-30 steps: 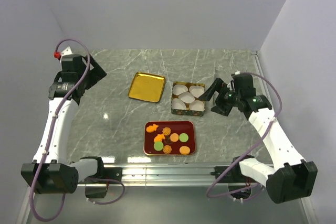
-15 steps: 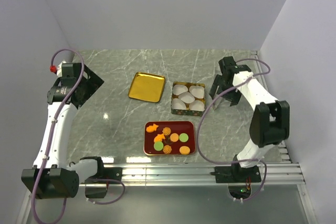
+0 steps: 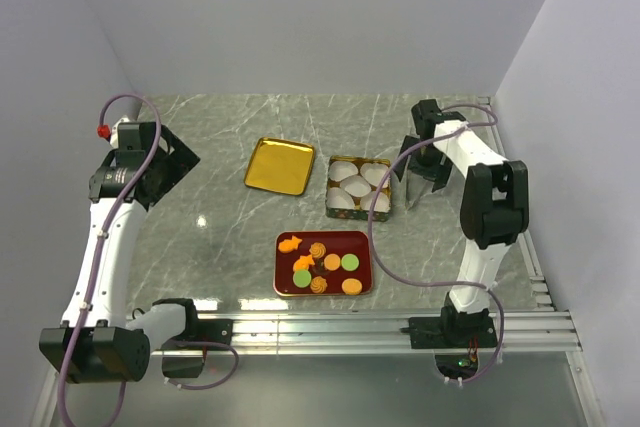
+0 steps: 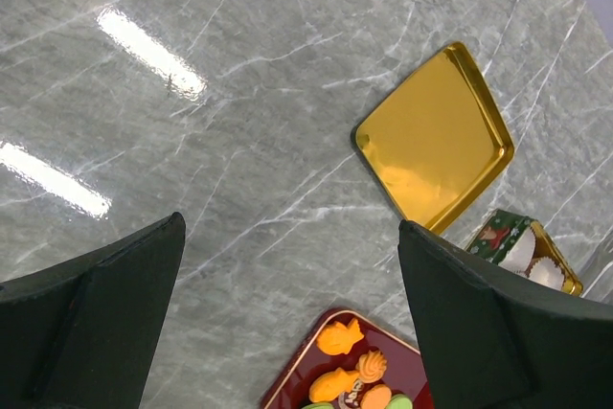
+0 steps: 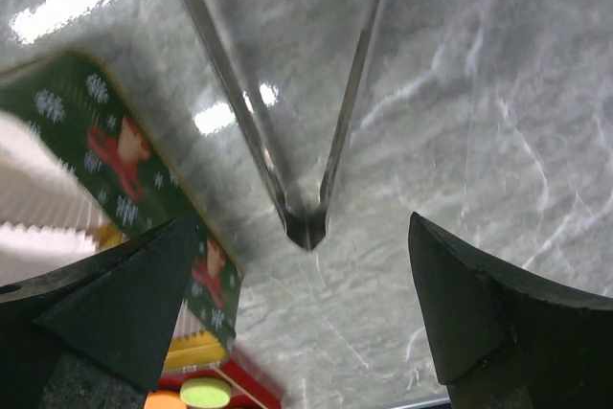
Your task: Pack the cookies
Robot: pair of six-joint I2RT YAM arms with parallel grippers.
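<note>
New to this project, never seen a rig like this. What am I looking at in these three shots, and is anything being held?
Two white robot arms, left and right, are bolted at the table's near edge. Each ends in a two-finger claw. The wide picture comes from a fixed camera above and behind them. The other two come from a camera on each wrist, so the dark wedges in their bottom corners are that claw's own fingers.

On the marble are a gold tray, a Christmas tin of white paper cups, and a red tray with the cookies.

The left claw is open over bare table. The right claw is open, its fingers either side of metal tongs beside the tin. Neither claw grips anything.
</note>
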